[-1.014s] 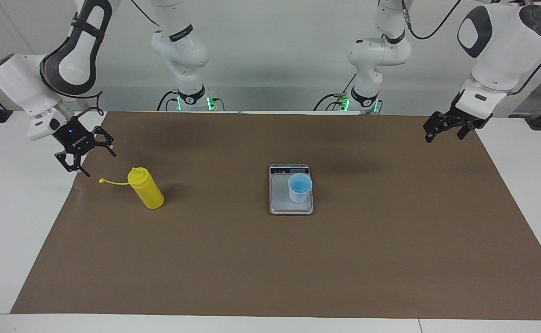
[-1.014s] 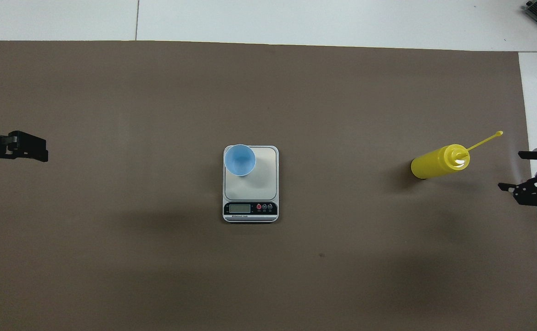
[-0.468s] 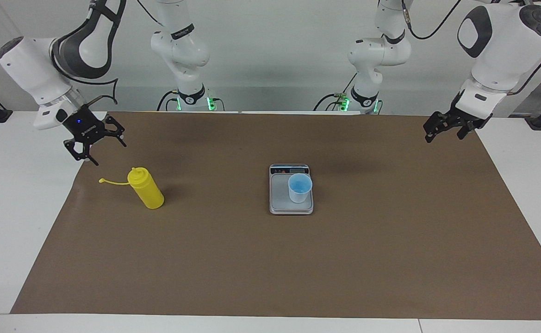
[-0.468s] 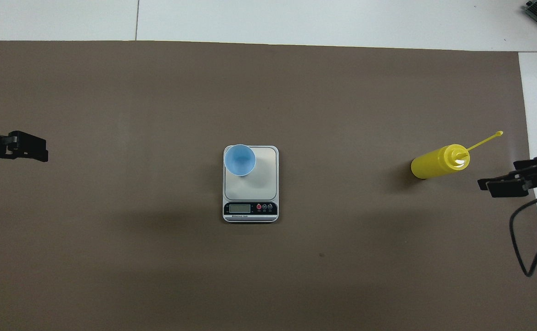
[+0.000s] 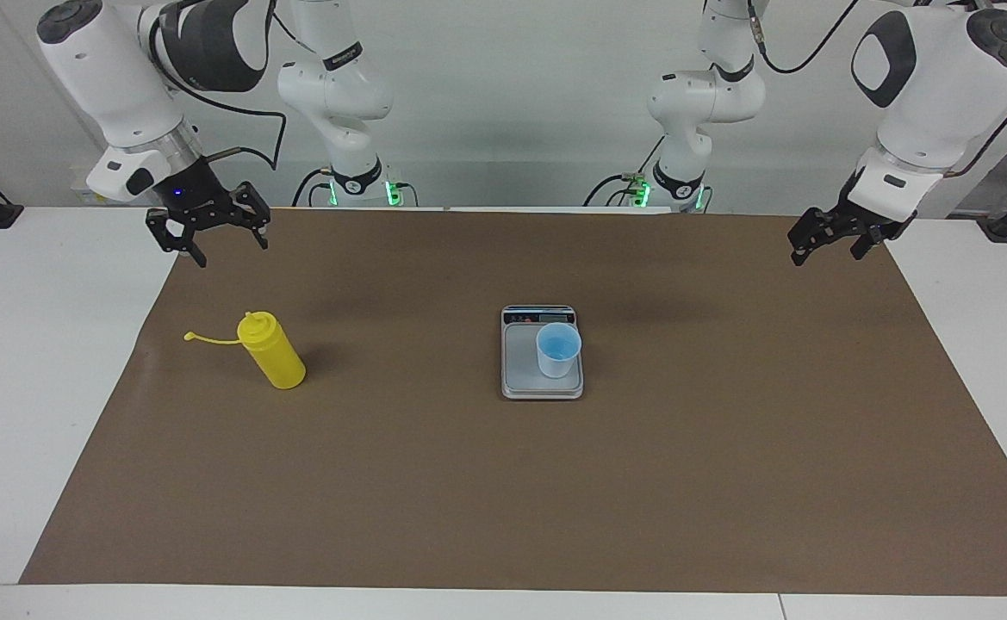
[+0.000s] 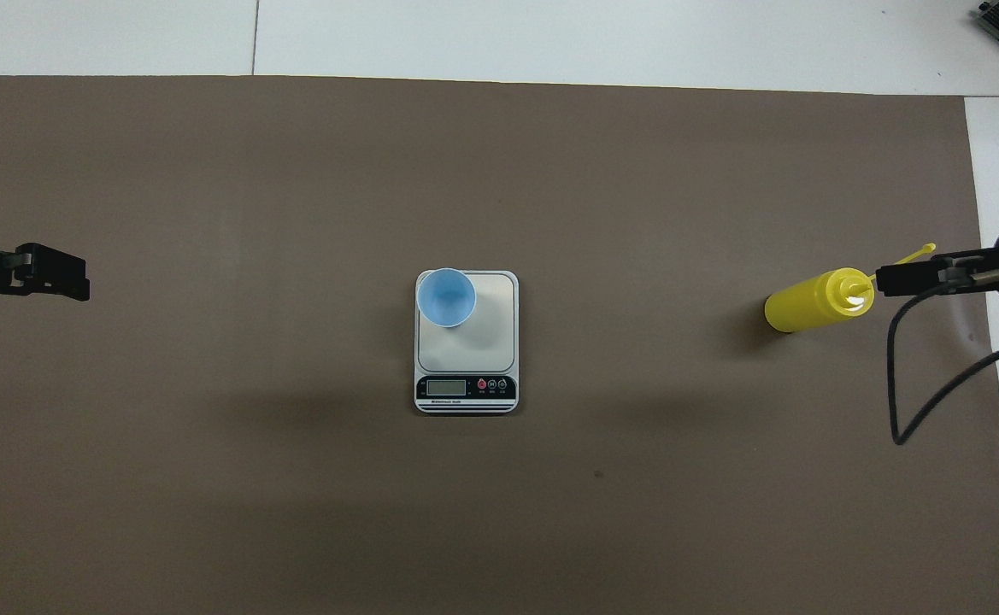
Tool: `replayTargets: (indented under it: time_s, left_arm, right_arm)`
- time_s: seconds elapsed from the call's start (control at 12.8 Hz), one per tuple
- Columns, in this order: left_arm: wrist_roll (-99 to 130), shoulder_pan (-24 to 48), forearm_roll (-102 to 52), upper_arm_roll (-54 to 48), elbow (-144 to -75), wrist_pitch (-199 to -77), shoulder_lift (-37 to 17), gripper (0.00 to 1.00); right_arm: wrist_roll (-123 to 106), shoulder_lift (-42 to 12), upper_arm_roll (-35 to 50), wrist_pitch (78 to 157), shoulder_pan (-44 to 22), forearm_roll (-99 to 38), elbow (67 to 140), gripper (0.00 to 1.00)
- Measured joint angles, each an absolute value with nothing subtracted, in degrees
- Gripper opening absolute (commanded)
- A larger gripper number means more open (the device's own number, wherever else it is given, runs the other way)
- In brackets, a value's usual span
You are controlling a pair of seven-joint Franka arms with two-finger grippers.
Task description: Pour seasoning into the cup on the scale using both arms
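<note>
In the facing view, the scale [image 5: 542,352] lies flat at the middle of the frame on the brown mat [image 5: 555,482], its dark display strip along its upper edge. The cup [image 5: 558,350] stands upright on the weighing plate, toward the plate's right side as shown. Left of centre, the seasoning [image 5: 272,350] stands on the mat, well apart from the scale, its thin cap strap reaching out toward the frame's left edge. At the upper left, the right gripper [image 5: 208,234] hangs in the air over the mat's upper left corner, above the bottle in the frame and clear of it; its fingers are spread wide and hold nothing. At the upper right, the left gripper [image 5: 839,238] hangs over the mat's upper right corner, its fingers also spread and empty, while that arm waits.

In the overhead view, the scale [image 6: 467,342] sits at the centre with its display along the lower edge, and the cup [image 6: 445,296] fills the plate's upper left corner. The seasoning [image 6: 817,300] shows at the right. The right gripper [image 6: 913,277] comes in from the right edge, edge-on, its tip just beside the bottle's nozzle in the frame and overlapping the strap. The left gripper [image 6: 46,273] shows at the left edge, over the mat.
</note>
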State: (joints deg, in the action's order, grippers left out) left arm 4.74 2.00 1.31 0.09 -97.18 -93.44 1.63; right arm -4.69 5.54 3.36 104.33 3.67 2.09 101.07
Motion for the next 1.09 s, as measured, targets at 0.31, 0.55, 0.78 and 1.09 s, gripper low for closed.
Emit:
replayTargets:
  time_s: [0.31,0.55,0.78,1.09]
  left_arm:
    - [4.74,2.00,1.31,0.09,-97.18,-93.44,1.63,1.00]
    - [4.74,2.00,1.31,0.09,-97.18,-93.44,1.63,1.00]
    - [4.74,2.00,1.31,0.09,-97.18,-93.44,1.63,1.00]
    - [4.74,2.00,1.31,0.09,-97.18,-93.44,1.63,1.00]
  right_arm:
    - [3.16,2.93,3.37,100.31,1.98,3.79,95.49,1.00]
    - [6.23,0.78,3.59,94.28,1.91,3.52,89.84,1.00]
    - [8.95,-0.24,4.06,91.58,1.89,3.51,87.80,1.00]
    - [9.81,-0.78,4.25,89.58,1.87,3.40,87.97,1.00]
